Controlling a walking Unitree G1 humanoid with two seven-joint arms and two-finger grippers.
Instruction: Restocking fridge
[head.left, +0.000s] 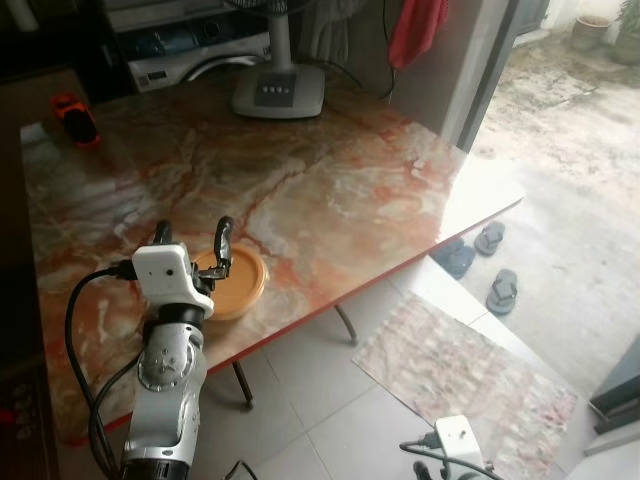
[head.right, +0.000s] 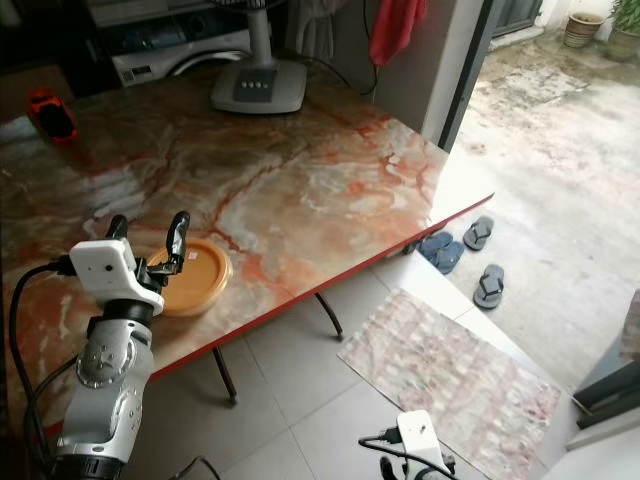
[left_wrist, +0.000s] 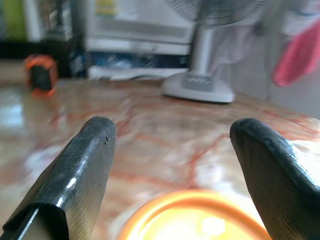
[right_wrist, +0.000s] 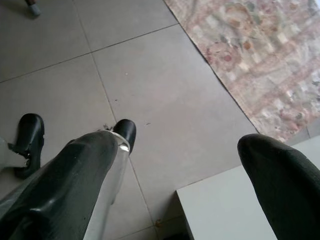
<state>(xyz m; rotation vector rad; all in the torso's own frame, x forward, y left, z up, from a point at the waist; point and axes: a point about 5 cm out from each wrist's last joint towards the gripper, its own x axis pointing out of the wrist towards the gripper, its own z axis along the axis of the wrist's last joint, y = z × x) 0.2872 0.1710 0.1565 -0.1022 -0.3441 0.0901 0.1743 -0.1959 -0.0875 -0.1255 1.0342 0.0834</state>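
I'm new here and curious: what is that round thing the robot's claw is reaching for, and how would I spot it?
Find the big marble-patterned table with a fan base at its far side. Near the edge closest to the robot lies a flat round orange container, under the open left claw. It is far larger and flatter than the small orange-and-black object at the far corner.

Light source: daylight comes in through the open doorway (head.left: 560, 120) on the robot's right.
Glare: the marble table (head.left: 330, 190) shines white along its edge near the doorway.
Dim areas: the far left corner behind the table is dark.
Blur: the left wrist view is soft; the fan base (left_wrist: 200, 90) and the orange lid (left_wrist: 195, 220) are out of focus.
Right wrist view: evenly lit, floor tiles (right_wrist: 150, 75) sharp.
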